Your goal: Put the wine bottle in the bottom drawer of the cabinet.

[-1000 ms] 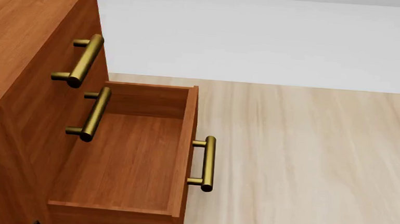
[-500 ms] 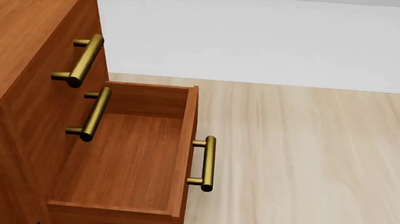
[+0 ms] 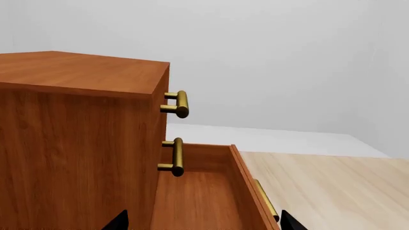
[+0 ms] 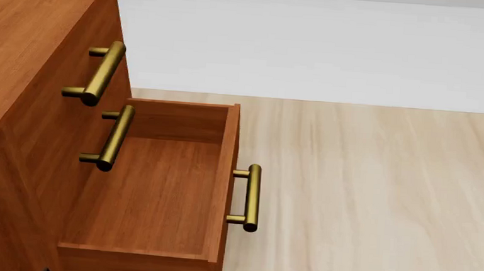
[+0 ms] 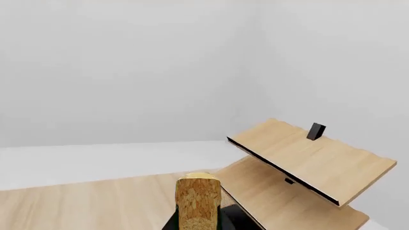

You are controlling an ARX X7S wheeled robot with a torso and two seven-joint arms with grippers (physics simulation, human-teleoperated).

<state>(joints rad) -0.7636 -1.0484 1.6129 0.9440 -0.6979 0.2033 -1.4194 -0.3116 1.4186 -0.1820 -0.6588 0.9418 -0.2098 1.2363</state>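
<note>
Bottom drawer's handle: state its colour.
Brass-gold, a metallic bar handle on the open bottom drawer; clearest in the head view.

Cabinet fills left side of frame, reddish-brown wood. Bottom drawer pulled open at lower center-left, inside bare, brass bar handle on its front facing right. Two upper drawer handles at upper left, both drawers closed. Pale wood floor right, white wall across top.

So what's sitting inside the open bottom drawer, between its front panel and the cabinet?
Nothing: in the head view the bottom drawer is bare wood from its front to the cabinet.
</note>
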